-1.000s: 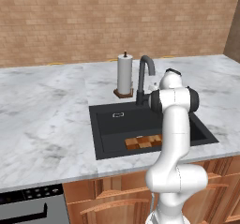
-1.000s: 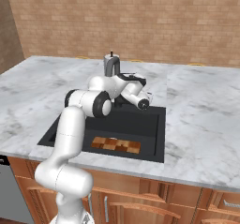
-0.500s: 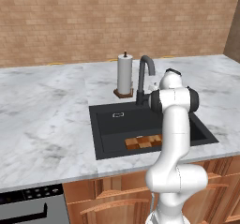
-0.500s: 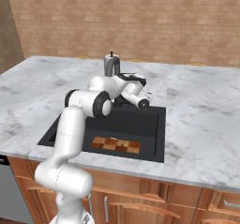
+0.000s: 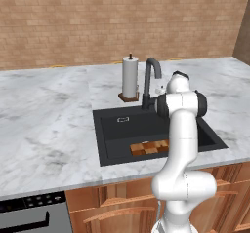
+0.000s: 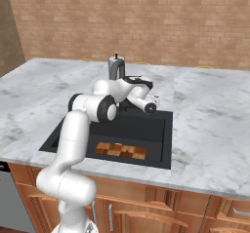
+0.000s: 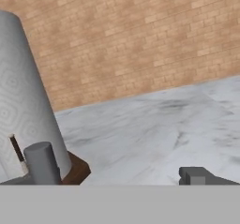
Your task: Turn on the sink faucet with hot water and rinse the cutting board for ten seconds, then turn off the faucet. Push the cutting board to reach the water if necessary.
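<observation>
The dark gooseneck sink faucet stands behind the black sink, and its arch tops my arm in the right base view. The checkered cutting board lies flat at the basin's front edge. My gripper hovers just right of the faucet's stem. In the hand view the gripper looks open, one dark fingertip at the right and the faucet's short grey handle and a thin rod at the left. The water is off.
A white paper-towel roll on a wooden stand sits left of the faucet and close to my hand. Marble counter surrounds the sink, with a brick wall behind. My own arm covers the basin's right part.
</observation>
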